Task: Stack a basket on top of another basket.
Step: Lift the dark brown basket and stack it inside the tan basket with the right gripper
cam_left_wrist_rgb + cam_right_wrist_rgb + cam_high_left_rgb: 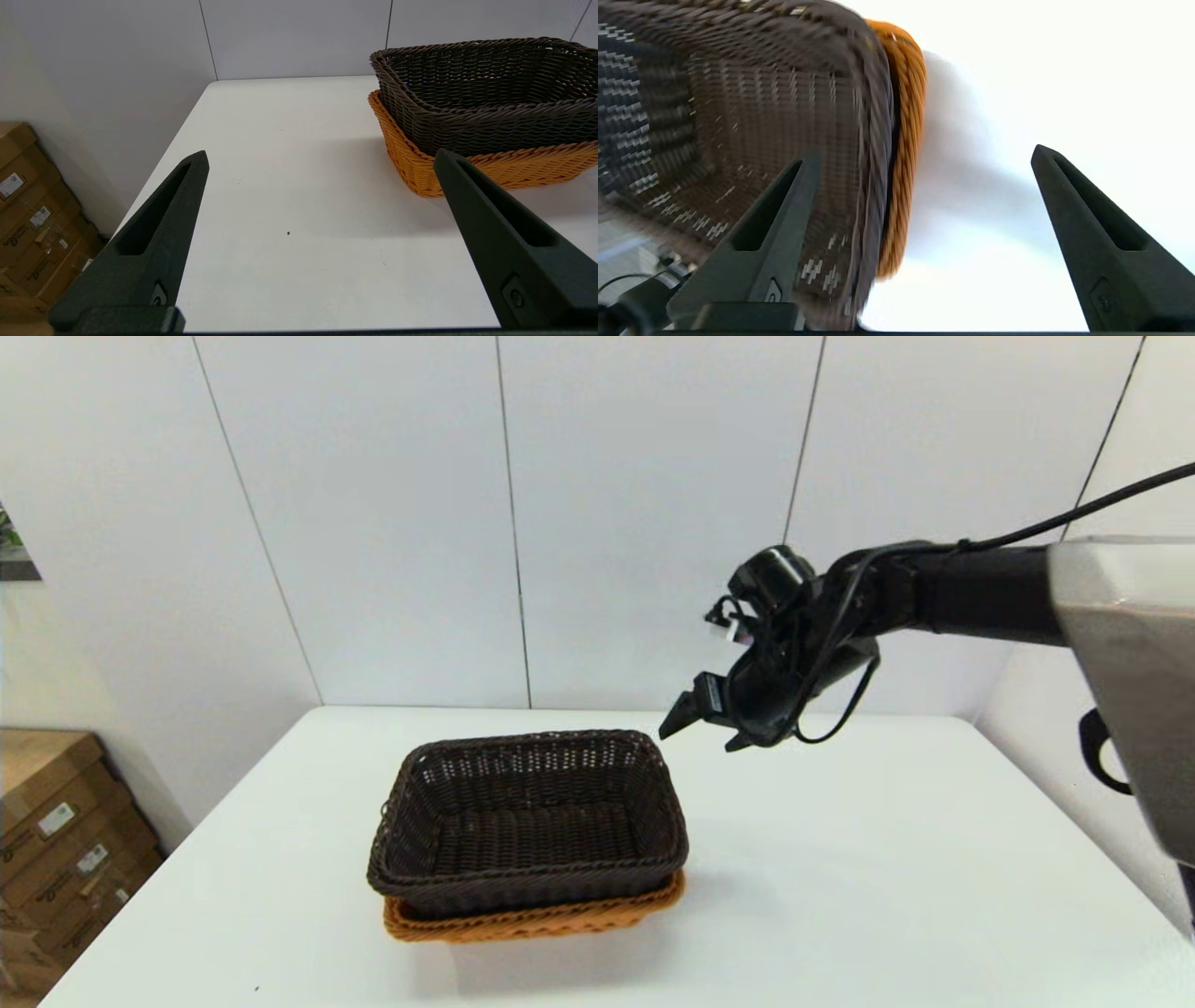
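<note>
Cardboard boxes (56, 840) stand on the floor left of the white bench (840, 896). The left gripper (322, 158) is held level, well above bench height and back from the baskets, fingers spread and empty. Mid-bench, the dark brown basket (527, 817) sits nested inside the orange-tan basket (532, 922), whose braided rim shows beneath it. The right gripper (705, 723) hangs in the air above the stack's far right corner, fingers spread wide, holding nothing.
</note>
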You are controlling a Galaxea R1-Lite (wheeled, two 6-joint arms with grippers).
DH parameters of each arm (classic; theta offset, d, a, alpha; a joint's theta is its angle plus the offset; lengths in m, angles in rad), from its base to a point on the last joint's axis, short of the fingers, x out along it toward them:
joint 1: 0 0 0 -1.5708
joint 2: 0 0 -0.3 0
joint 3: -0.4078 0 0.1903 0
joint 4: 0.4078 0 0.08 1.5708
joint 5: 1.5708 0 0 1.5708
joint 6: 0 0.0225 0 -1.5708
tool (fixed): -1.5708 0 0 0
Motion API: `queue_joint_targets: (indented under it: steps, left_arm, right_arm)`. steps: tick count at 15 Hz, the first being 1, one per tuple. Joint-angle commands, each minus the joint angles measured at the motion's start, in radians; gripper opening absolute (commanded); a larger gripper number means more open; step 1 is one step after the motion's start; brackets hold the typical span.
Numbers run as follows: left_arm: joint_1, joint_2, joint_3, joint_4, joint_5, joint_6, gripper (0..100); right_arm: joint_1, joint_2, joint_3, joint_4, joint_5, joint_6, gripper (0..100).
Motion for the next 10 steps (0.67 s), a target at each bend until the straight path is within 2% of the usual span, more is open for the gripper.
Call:
queue_joint_targets:
  steps: [1, 5, 7, 9, 10]
  left_arm:
    - [0.0, -0.001, 0.002, 0.0, 0.0, 0.001, 100]
    - [0.0, -0.001, 0.002, 0.0, 0.0, 0.0, 100]
    - [0.0, -0.001, 0.002, 0.0, 0.0, 0.001, 100]
    - [0.0, -0.001, 0.002, 0.0, 0.0, 0.001, 100]
    - [0.0, -0.001, 0.002, 0.0, 0.0, 0.0, 100]
  right_arm:
    - [-0.009, -0.216, 0.008, 0.094, -0.023, 0.004, 100]
    - [-0.001, -0.458, 0.039, 0.226, -0.144, 0.004, 100]
    - [-0.001, -0.624, 0.173, 0.257, -0.233, 0.015, 100]
    - [-0.009, -0.767, 0.326, 0.255, -0.298, 0.029, 100]
    - [-0.023, -0.842, 0.403, 0.255, -0.313, 0.042, 100]
